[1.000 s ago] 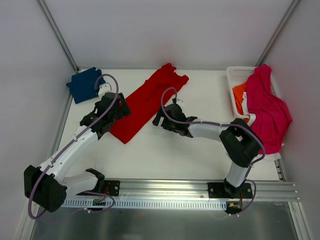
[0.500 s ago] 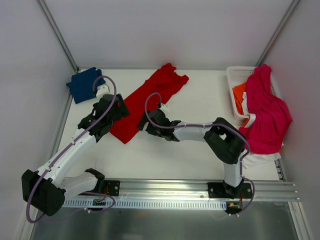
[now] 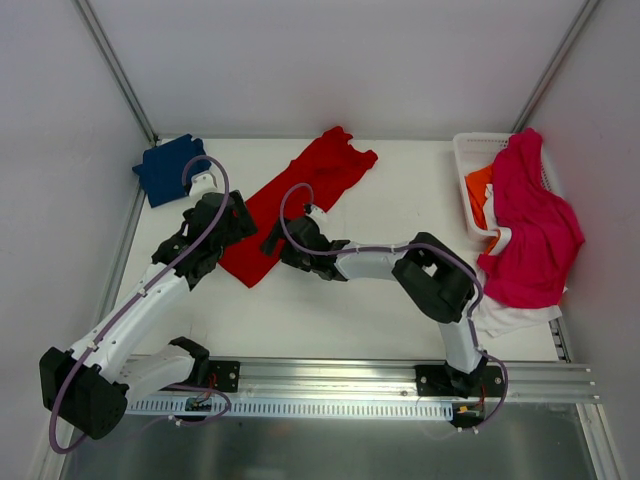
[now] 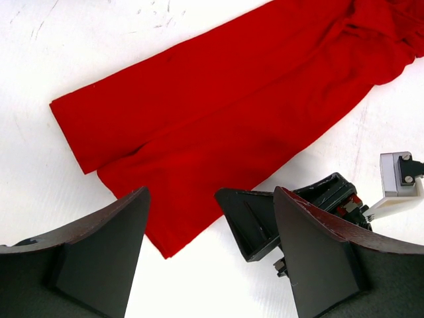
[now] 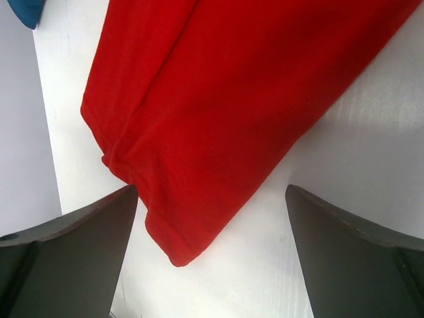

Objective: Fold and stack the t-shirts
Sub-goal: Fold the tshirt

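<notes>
Red shirt (image 3: 300, 195) lies as a long narrow strip, diagonal across the table (image 3: 330, 320), its near end toward the left. Left gripper (image 4: 211, 199) hangs over that near end with fingers spread wide and nothing between them, and right gripper (image 5: 211, 189) sits just beside it, also wide apart above the hem corner. Navy shirt (image 3: 168, 170) rests at the far-left corner, while a pink shirt (image 3: 530, 215) drapes over the basket (image 3: 462, 145) on the right.
</notes>
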